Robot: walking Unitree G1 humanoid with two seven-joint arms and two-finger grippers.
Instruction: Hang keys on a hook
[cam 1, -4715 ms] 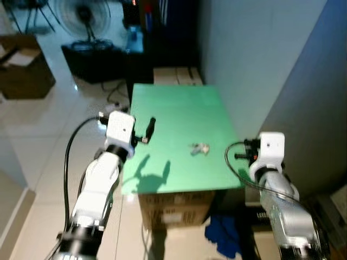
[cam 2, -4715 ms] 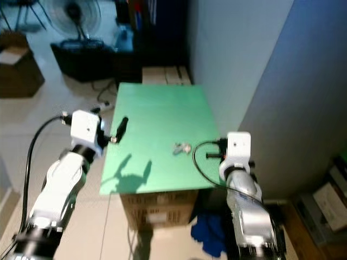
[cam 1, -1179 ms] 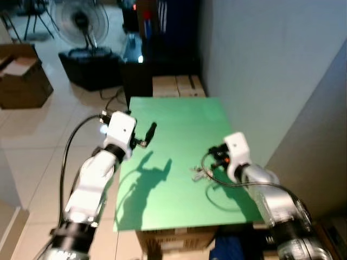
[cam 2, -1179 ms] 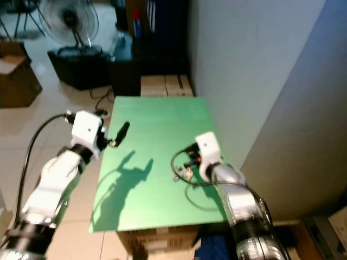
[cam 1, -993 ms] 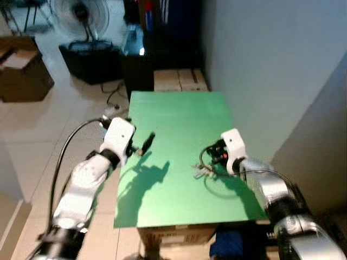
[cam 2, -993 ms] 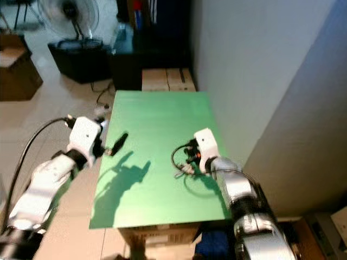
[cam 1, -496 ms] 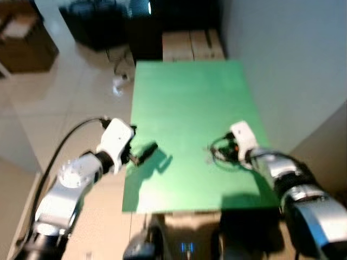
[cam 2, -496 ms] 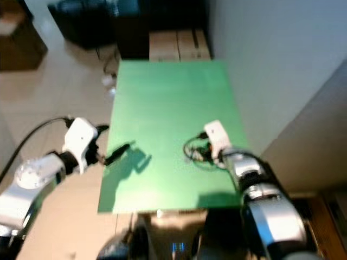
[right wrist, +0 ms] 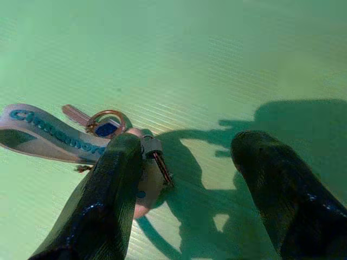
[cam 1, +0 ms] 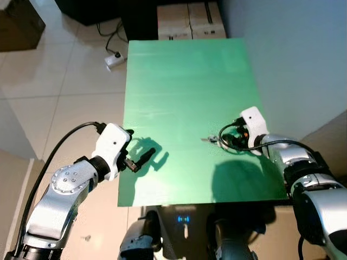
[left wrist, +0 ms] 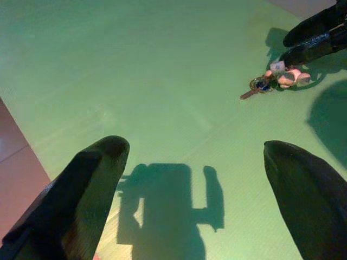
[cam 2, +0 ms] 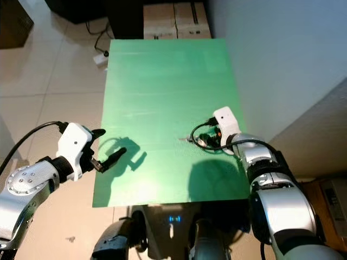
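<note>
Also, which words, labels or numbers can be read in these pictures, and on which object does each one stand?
"Cinnamon...": teal letters on the pale strap of the keys; its end is hidden behind a right gripper finger.
Boxes beyond the green table: labels too small to read.

Green table (cam 1: 184, 81) takes up the middle, matte top with faint ribbing (visible close up in the wrist views). Cardboard boxes (cam 1: 190, 12) butt against its far edge. White power strip (cam 1: 115, 60) on the tile floor (cam 1: 59, 103) off the table's far-left corner, black cable (cam 1: 111, 37) running away from it. Grey wall (cam 1: 293, 59) along the table's right side.
</note>
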